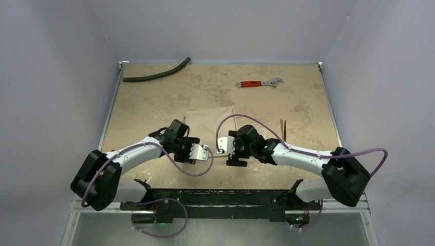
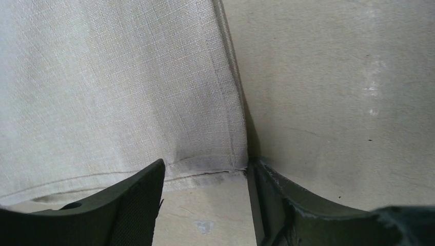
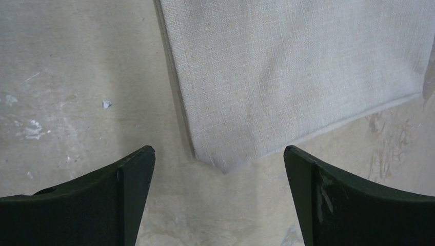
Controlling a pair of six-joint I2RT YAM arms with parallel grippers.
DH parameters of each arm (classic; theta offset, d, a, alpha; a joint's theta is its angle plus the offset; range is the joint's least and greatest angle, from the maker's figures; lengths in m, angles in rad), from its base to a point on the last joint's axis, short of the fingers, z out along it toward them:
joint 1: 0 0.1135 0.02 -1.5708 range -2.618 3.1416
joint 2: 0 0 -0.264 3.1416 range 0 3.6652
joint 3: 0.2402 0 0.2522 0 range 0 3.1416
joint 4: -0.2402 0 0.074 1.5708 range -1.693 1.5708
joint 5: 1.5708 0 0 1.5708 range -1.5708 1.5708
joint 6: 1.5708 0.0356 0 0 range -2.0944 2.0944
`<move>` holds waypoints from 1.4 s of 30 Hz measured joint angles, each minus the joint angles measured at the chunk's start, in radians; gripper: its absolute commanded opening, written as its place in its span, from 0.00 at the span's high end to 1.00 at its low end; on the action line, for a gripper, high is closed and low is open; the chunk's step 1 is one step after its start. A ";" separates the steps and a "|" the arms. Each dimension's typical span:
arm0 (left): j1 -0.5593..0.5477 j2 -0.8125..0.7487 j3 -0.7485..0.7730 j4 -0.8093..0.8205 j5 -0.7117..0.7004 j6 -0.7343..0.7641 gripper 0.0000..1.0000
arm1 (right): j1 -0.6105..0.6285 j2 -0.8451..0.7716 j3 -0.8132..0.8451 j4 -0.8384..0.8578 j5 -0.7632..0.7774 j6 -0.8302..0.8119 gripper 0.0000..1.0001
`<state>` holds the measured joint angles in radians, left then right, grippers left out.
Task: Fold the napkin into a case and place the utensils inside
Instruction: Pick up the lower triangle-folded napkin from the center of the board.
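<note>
Top external view: both claws sit low at the near edge of the plain beige cloth napkin (image 1: 210,123), which lies flat mid-table.
At the napkin's 7 o'clock the left gripper (image 2: 205,171) stands part-open astride a hemmed corner, nothing clamped. At 5 o'clock the right gripper (image 3: 219,154) gapes wide and empty, with another corner just beyond its tips. A slim gold utensil (image 1: 281,127) lies apart at 3 o'clock. The red-handled silver wrench (image 1: 259,83) at 1 o'clock and the curved black hose (image 1: 156,72) at 11 o'clock lie well away on the mottled tan table (image 1: 143,102).
</note>
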<state>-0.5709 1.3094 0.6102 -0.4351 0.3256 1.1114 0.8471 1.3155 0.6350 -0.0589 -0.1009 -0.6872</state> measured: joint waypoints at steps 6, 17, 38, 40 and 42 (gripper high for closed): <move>0.064 0.016 -0.002 0.042 -0.024 0.033 0.53 | -0.026 0.060 -0.002 0.095 -0.009 -0.001 0.02; 0.243 0.049 0.007 0.083 -0.035 0.164 0.57 | -0.054 0.143 0.052 0.168 -0.079 0.047 0.01; 0.347 0.063 0.068 -0.085 0.073 0.239 0.31 | -0.009 0.142 0.064 0.200 -0.120 0.113 0.04; 0.347 0.089 0.090 -0.105 0.087 0.255 0.33 | -0.009 0.153 0.063 0.200 -0.122 0.116 0.05; 0.347 0.118 0.114 -0.113 0.098 0.266 0.35 | -0.010 0.178 0.063 0.199 -0.124 0.122 0.07</move>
<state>-0.2237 1.4273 0.7242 -0.5484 0.4232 1.3773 0.8375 1.4937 0.6979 0.1402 -0.2245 -0.5652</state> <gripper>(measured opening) 0.673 0.955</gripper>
